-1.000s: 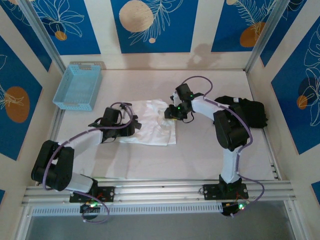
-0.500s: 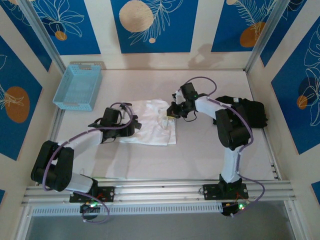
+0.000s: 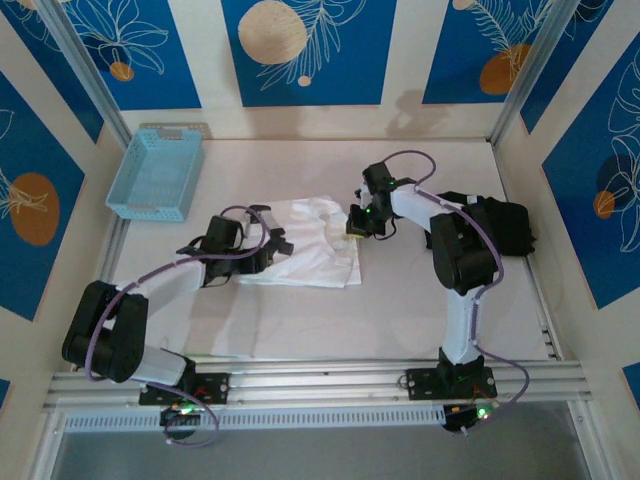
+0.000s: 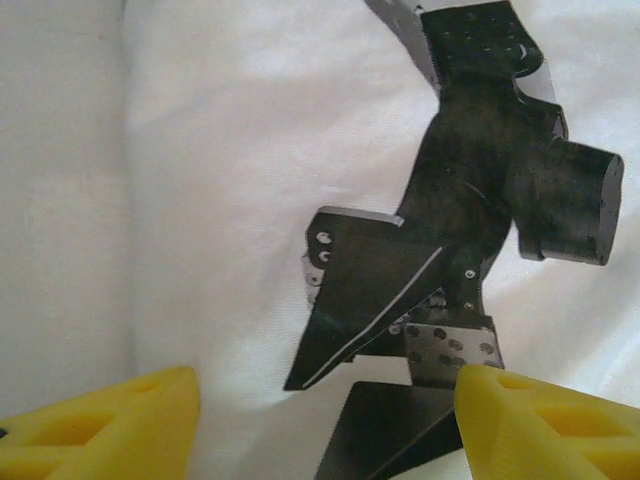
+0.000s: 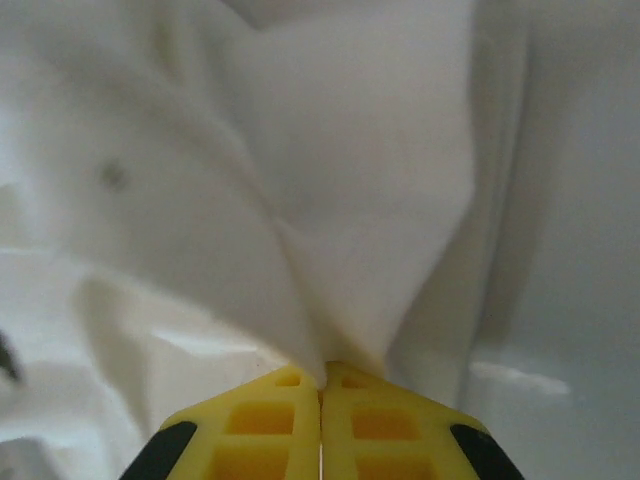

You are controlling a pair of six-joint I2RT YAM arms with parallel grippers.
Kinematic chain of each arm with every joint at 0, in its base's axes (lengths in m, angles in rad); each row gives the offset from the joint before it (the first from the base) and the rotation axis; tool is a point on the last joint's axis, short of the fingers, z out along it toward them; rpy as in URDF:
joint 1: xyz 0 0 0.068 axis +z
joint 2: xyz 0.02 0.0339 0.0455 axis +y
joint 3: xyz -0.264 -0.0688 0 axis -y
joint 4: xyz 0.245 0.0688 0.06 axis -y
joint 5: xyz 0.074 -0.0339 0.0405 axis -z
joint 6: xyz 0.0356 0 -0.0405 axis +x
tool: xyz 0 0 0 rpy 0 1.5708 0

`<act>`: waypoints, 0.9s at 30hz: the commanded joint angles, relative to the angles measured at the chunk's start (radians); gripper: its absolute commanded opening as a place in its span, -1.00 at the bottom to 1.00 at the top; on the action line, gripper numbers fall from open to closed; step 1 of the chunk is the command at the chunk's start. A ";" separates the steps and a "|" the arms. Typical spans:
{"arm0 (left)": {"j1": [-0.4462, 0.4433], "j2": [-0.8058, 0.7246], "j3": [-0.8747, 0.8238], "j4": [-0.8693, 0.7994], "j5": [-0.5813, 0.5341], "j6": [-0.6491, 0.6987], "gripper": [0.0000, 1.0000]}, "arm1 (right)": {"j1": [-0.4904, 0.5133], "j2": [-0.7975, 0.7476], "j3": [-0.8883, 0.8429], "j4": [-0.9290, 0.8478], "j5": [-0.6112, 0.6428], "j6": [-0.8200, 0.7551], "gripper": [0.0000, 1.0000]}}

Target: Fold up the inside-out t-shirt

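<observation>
In the overhead view, the white t-shirt (image 3: 305,250) lies rumpled just left of the frame's centre on the table (image 3: 400,310). The black garment (image 3: 495,225) is well apart at the right and the blue basket (image 3: 157,172) is at the upper left. The right gripper (image 3: 357,226) sits at the shirt's right edge, and the left gripper (image 3: 277,243) is over its left part. We judge the step in hand to be taking hold and spreading the cloth flat before any fold. For that we want the two grips well apart along one edge, so the shirt hangs straight between them.

In the left wrist view, the yellow fingers (image 4: 110,425) stand wide apart in the bottom corners, with white cloth bearing a large black print between them and nothing held. We should bring them down on a hem or sleeve seam rather than mid-panel.

In the right wrist view, the right gripper (image 5: 321,385) is closed at bottom centre, pinching a peak of the shirt that fans upward in the frame. The bite looks thin, and we cannot tell whether it takes one layer or two. We should lift slowly and watch for slipping.
</observation>
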 commanded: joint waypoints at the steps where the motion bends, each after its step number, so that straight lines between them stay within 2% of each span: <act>1: 0.006 -0.019 0.033 -0.026 -0.008 0.026 0.37 | -0.001 0.005 0.044 -0.101 0.130 -0.040 -0.77; 4: 0.008 -0.038 0.067 -0.023 -0.014 0.032 0.38 | 0.000 -0.080 0.003 -0.078 0.138 -0.068 -0.67; 7: 0.008 -0.008 0.129 -0.013 0.011 0.034 0.38 | 0.007 -0.213 -0.104 -0.027 0.120 -0.077 -0.44; 11: 0.012 0.106 0.238 0.043 0.082 0.019 0.38 | 0.054 -0.378 -0.291 0.051 0.071 -0.030 -0.22; 14: 0.020 0.236 0.361 0.053 0.138 0.016 0.38 | 0.110 -0.428 -0.406 0.148 -0.034 0.052 -0.18; 17: 0.028 0.387 0.509 0.023 0.169 0.023 0.39 | 0.145 -0.411 -0.482 0.253 -0.100 0.133 -0.17; 19: 0.043 0.480 0.602 -0.023 0.172 0.031 0.38 | 0.147 -0.376 -0.493 0.271 -0.090 0.162 -0.17; 23: 0.082 0.626 0.733 -0.119 0.187 0.050 0.38 | 0.136 -0.276 -0.451 0.208 -0.027 0.158 -0.19; 27: 0.113 0.641 0.712 -0.166 0.179 0.066 0.38 | 0.110 -0.189 -0.367 0.103 0.054 0.102 -0.21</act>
